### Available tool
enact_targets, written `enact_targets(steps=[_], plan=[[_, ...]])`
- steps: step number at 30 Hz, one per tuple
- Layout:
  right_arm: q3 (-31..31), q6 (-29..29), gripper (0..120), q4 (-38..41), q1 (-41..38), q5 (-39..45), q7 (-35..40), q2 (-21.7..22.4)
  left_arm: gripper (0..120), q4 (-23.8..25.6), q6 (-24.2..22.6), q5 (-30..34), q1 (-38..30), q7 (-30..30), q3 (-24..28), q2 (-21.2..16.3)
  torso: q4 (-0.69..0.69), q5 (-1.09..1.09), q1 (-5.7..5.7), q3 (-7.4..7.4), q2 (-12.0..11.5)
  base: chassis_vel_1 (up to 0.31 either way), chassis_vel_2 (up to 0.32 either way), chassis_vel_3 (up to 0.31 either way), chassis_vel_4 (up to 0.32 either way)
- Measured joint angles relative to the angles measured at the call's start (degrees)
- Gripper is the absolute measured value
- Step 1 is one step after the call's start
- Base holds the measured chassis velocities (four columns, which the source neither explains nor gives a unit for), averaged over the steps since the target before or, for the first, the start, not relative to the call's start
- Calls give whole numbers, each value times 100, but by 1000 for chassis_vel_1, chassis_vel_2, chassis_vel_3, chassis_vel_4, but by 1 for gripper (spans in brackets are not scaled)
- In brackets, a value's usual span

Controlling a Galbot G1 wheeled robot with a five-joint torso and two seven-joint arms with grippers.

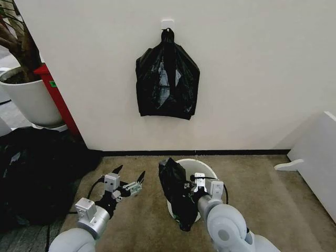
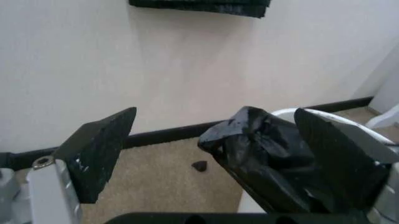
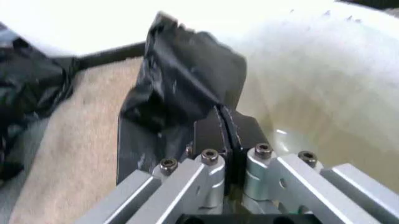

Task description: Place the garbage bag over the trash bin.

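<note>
Head view, from my left side across: the dark heap of bags (image 1: 31, 173) lies on the floor by the plant pot (image 1: 29, 97), and neither is my concern. Next comes my left tool (image 1: 129, 181), hovering low over the carpet with its fingers spread wide and nothing between them, just beside the garbage bag (image 1: 176, 194). That bag hangs crumpled from my right tool (image 1: 195, 185), which is pressed together on a fold of the thin black plastic (the right wrist view shows the pads (image 3: 215, 135) closed tight on it). The bag droops against the left side of the trash bin (image 1: 202, 167), partly over the rim, its mouth not yet opened. The bin stands on the carpet close to the wall, below the black bundle (image 1: 167, 79) hung on a hook.

I judge the step in hand to be bringing the bag to the bin, with draping not yet begun. The next move calls for my left tool to catch a free edge, so both tools can spread the mouth over the rim.
</note>
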State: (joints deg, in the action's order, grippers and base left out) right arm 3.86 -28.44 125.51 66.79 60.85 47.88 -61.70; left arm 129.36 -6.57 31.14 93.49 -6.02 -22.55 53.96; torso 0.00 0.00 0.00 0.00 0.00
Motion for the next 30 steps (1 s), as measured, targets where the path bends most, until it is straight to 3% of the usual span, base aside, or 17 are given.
enact_targets(steps=[14,16,18,23,27,30], plan=[[-138,4,1,248,106,58,-89,160,100,-102,-147,-105,-196,116,339,-33,0,0,0,0,0,0,0,0,0],[-94,-17,11,289,96,67,-164,106,100,-115,-140,-95,-188,116,289,-62,0,0,0,0,0,0,0,0,0],[-81,-23,12,289,87,69,-171,90,100,-119,-138,-91,-187,116,277,-67,0,0,0,0,0,0,0,0,0],[29,-76,36,48,-5,74,-181,-43,100,-124,-132,-30,-207,113,249,-74,0,0,0,0,0,0,0,0,0],[35,-78,46,-119,-22,47,-192,-73,100,-124,-132,-5,-246,112,265,-74,0,0,0,0,0,0,0,0,0],[36,-71,60,-296,-57,73,-189,-103,100,-130,-133,28,-313,106,286,-88,0,0,0,0,0,0,0,0,0]])
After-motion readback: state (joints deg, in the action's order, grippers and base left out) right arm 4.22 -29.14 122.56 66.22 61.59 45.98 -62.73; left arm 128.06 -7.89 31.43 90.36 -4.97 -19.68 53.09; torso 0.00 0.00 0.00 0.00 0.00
